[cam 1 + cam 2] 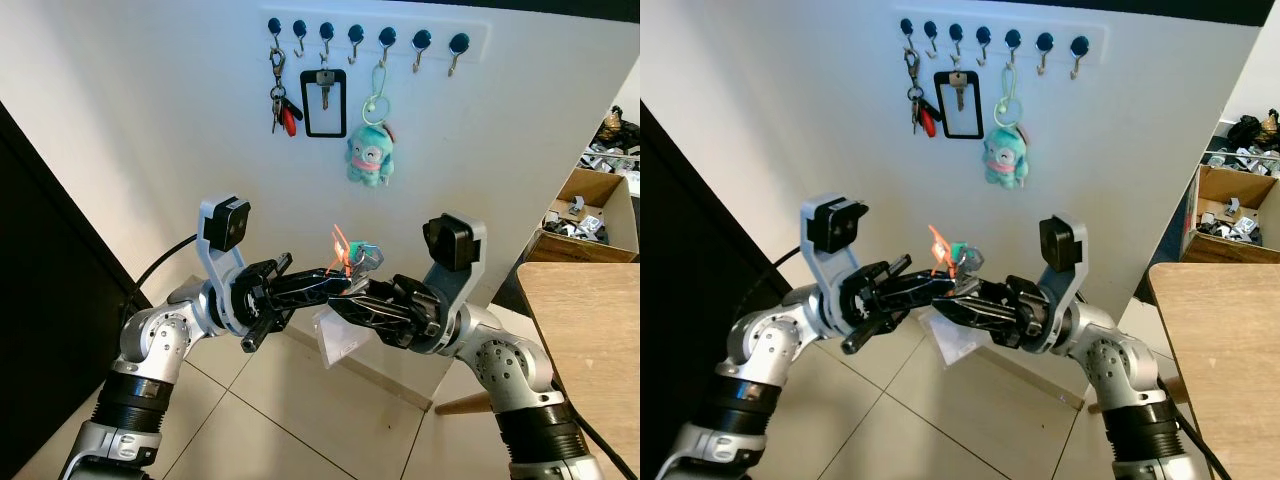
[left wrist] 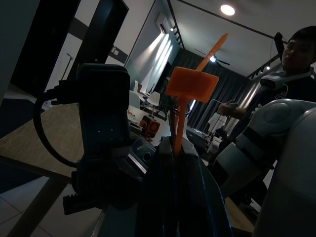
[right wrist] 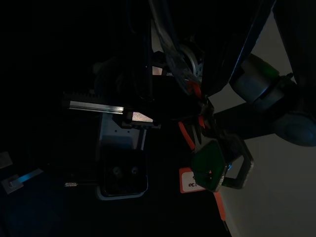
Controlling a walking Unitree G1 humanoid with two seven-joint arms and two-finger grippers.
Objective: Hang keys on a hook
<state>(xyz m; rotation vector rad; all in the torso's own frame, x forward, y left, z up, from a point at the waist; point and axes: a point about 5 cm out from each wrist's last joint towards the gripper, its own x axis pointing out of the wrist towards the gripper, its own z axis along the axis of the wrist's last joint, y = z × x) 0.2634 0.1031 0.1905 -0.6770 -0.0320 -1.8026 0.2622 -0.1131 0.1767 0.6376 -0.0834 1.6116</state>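
Keys (image 1: pixel 360 257): a small bunch with a green-capped key and an orange tag (image 1: pixel 341 243), held in mid-air in front of the robot's chest, at the meeting point of the two pincers. A clear plastic sleeve (image 1: pixel 340 335) hangs beneath the bunch.

Left pincer (image 1: pixel 335 282): fingers look closed together, and in its wrist view the orange tag's stem rises from between them. Judged clenched on the tag end of the keys.

Right pincer (image 1: pixel 345 296): reaches in from the opposite side, tips touching or overlapping the left tips just under the bunch. Whether it grips the bunch, cannot tell; the right wrist view is too dark, though the green key (image 3: pixel 213 167) and ring show close by.

Key relation: the hook rack (image 1: pixel 375 40) is on the wall, straight ahead and well above the keys. Left hooks carry key bunches and a black frame; a teal plush (image 1: pixel 369 152) hangs near the middle. The two hooks at the right end (image 1: pixel 458 50) look free.

Judgement: free hooks lie up and to the right of the bunch, so the right arm is the nearer one. The ring would need to face the wall, opening presented to the hook tip.
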